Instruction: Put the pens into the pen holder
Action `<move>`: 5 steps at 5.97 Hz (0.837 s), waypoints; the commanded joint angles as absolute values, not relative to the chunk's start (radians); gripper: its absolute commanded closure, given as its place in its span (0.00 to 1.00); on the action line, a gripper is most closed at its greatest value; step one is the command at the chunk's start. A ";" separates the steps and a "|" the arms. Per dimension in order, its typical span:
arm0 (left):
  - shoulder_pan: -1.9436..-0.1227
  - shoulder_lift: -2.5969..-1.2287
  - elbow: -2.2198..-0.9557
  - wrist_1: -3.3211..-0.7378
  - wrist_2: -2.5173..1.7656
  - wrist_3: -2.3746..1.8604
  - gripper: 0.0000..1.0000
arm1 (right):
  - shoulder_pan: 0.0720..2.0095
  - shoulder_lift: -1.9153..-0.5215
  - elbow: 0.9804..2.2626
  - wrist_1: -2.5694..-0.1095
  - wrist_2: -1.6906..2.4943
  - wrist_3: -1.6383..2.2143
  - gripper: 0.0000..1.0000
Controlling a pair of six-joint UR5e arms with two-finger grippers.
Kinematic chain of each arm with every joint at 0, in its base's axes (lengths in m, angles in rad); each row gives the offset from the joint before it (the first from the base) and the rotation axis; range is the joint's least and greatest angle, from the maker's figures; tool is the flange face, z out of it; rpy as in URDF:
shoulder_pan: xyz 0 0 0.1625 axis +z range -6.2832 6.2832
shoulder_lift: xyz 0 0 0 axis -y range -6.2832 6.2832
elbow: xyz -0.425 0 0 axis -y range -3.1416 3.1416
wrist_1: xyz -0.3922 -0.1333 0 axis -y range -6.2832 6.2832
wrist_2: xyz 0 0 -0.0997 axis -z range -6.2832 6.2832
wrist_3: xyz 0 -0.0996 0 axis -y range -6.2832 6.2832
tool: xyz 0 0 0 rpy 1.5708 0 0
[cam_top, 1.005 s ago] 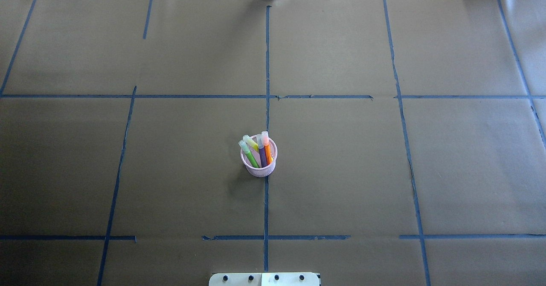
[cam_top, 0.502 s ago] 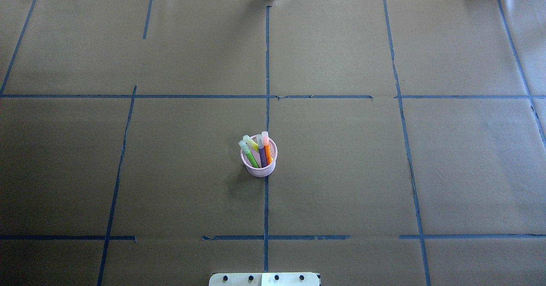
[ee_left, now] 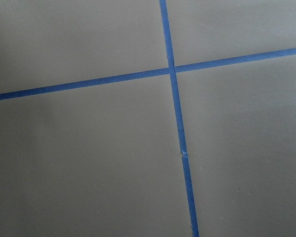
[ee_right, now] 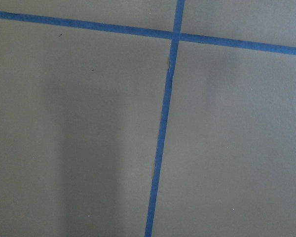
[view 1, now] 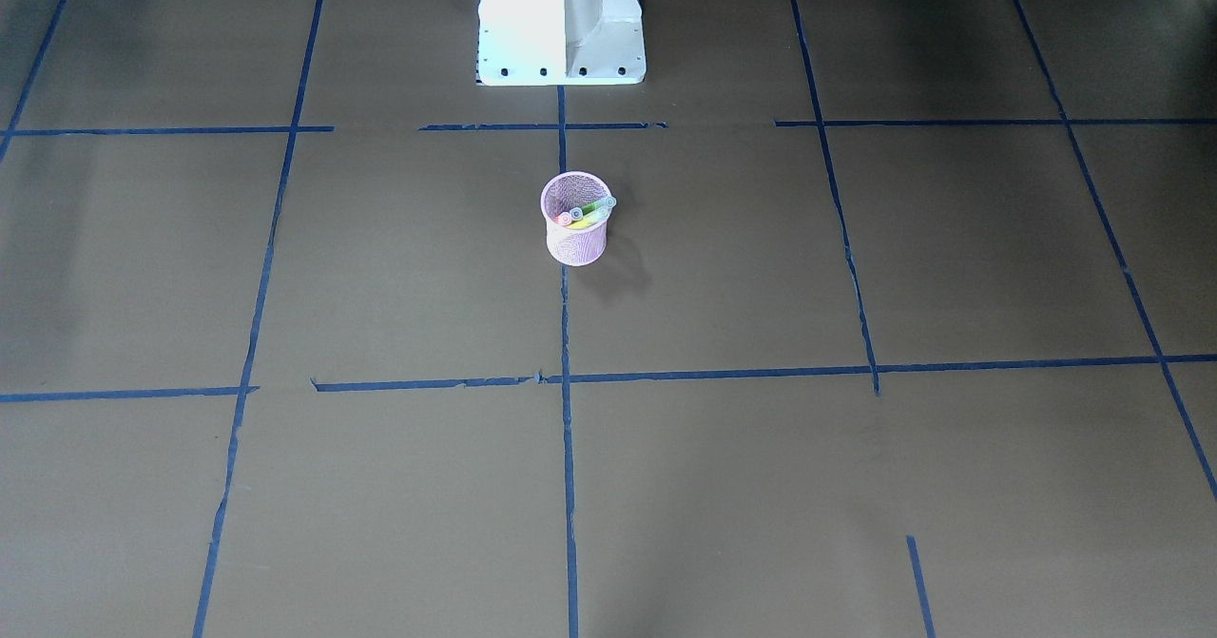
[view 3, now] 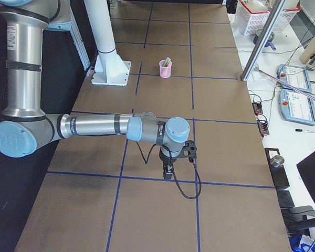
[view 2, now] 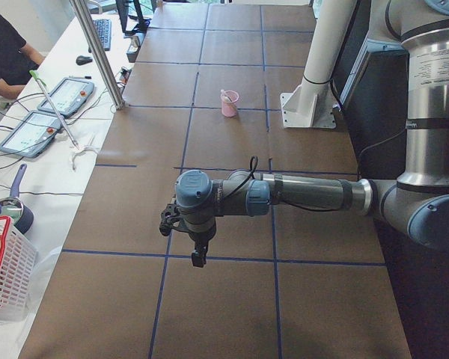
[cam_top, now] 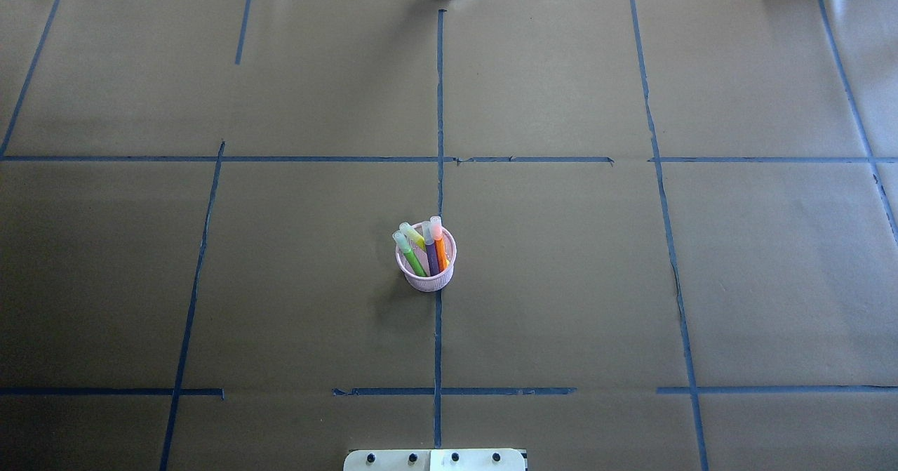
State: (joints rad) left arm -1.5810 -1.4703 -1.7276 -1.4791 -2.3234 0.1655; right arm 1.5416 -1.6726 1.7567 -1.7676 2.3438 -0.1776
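Observation:
The pink mesh pen holder [cam_top: 426,276] stands upright near the table's middle, on a blue tape line; it also shows in the front view [view 1: 574,239]. Inside it lean the green pen [cam_top: 414,260], the purple pen [cam_top: 431,257], the orange pen [cam_top: 440,250] and a yellow one [cam_top: 414,236], pale caps up. My left gripper [view 2: 199,258] hangs low over the table's left end, far from the holder; I cannot tell if it is open or shut. My right gripper [view 3: 168,172] hangs likewise at the right end, state also unclear. Both wrist views show only brown paper and tape.
The white robot base [view 1: 561,20] stands at the table's near edge. Beyond the table's far edge a side bench carries control tablets [view 2: 30,131], a white basket [view 2: 4,277] and a pan, with a person [view 2: 4,52] seated there. A metal post [view 2: 97,52] rises at that edge.

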 commanded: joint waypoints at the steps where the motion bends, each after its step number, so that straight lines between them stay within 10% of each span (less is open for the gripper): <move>1: -1.580 -1.462 -1.730 -1.474 -2.324 0.164 0.00 | 1.542 -1.683 1.756 -1.769 2.345 -0.178 0.00; 5: -1.574 -1.465 -1.727 -1.482 -2.324 0.100 0.00 | 1.542 -1.686 1.753 -1.767 2.342 -0.172 0.00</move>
State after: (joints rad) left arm -1.5752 -1.4647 -1.7275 -1.4794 -2.3240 0.1120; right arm 1.5417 -1.6853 1.7561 -1.7672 2.3456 -0.1740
